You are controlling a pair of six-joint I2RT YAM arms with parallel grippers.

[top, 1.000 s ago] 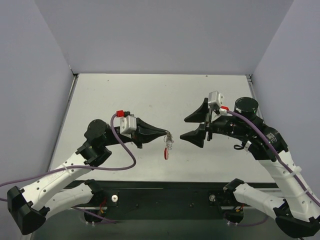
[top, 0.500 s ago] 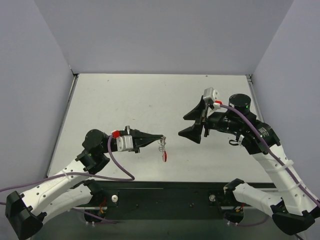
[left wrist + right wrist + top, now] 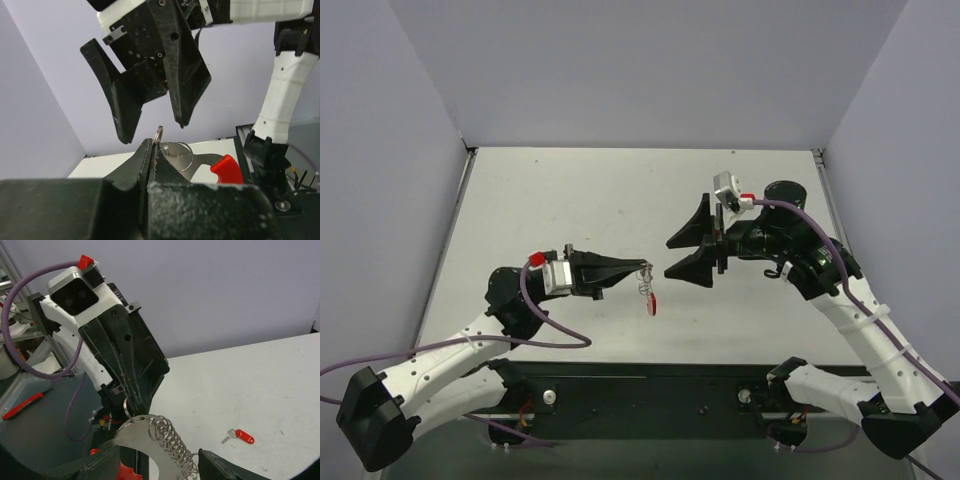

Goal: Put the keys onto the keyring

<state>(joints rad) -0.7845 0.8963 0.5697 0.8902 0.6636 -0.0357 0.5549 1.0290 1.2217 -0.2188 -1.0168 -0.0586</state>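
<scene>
Closing in from the right, the right gripper (image 3: 668, 258) has slid nearer to the keyring (image 3: 648, 288) than it was half a second ago, while the left arm has barely shifted.

The left gripper (image 3: 642, 267) is pinched tight on the keyring's metal loop and holds it up off the table (image 3: 570, 190), with the rest hanging below the fingertips. The right gripper's fingers are spread wide and carry nothing, their tips just beside the ring without touching it. The key (image 3: 239, 435) lies flat on the table, well apart from both grippers (only the right wrist view shows it). By my reading the ring is merely presented: the key is not yet picked up and nothing is threaded, so the main work remains.
</scene>
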